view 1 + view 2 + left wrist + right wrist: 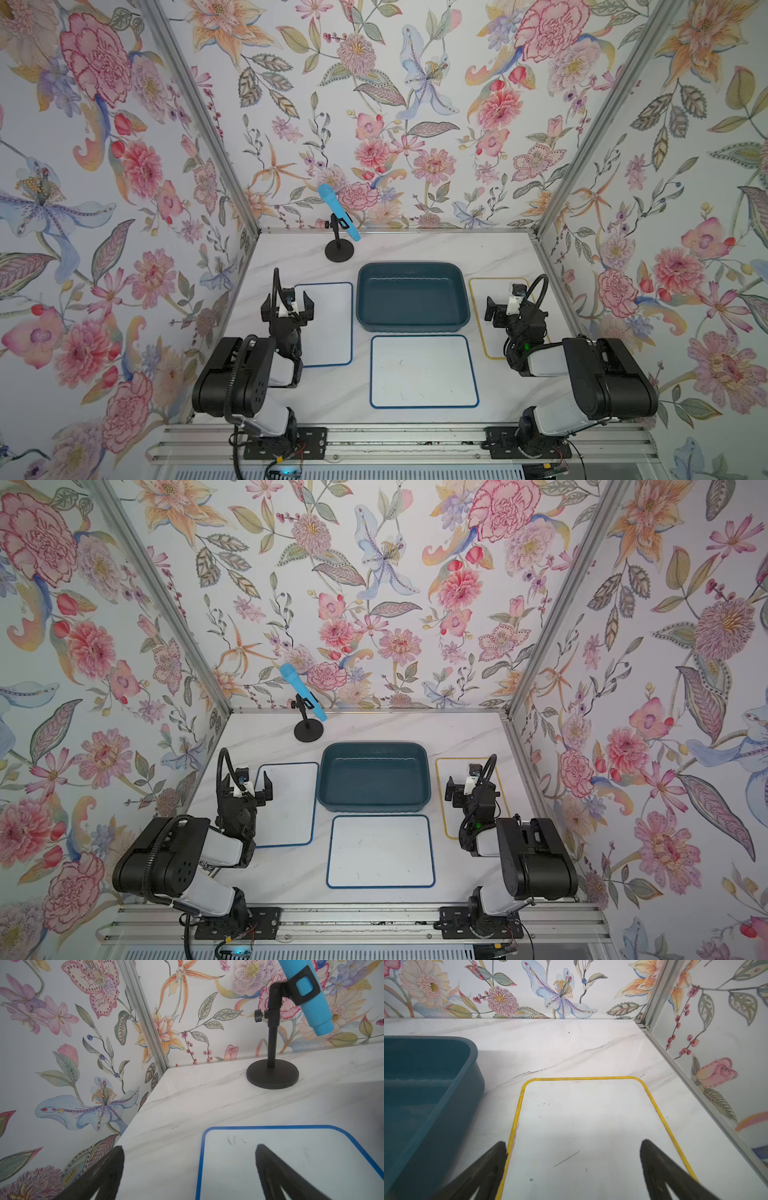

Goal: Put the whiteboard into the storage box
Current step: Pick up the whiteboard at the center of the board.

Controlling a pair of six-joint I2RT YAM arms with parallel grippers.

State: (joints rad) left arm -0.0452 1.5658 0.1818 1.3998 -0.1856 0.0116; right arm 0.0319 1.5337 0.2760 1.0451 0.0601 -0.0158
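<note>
Jaws of my left gripper stand wide apart and hold nothing. One finger hangs over the bare tabletop, the other over the blue-framed whiteboard lying flat toward the left edge. Neither finger touches anything. Behind that board, at the back edge, I see a blue microphone tilted in its black stand.

The storage box sits mid-tabletop, toward the back. A second blue-framed whiteboard lies flat just beside the box's front wall, between it and the front edge.

By the right edge lies a yellow-framed whiteboard, just beside the box but apart from it. My right gripper is above it, spread wide and holding nothing.
</note>
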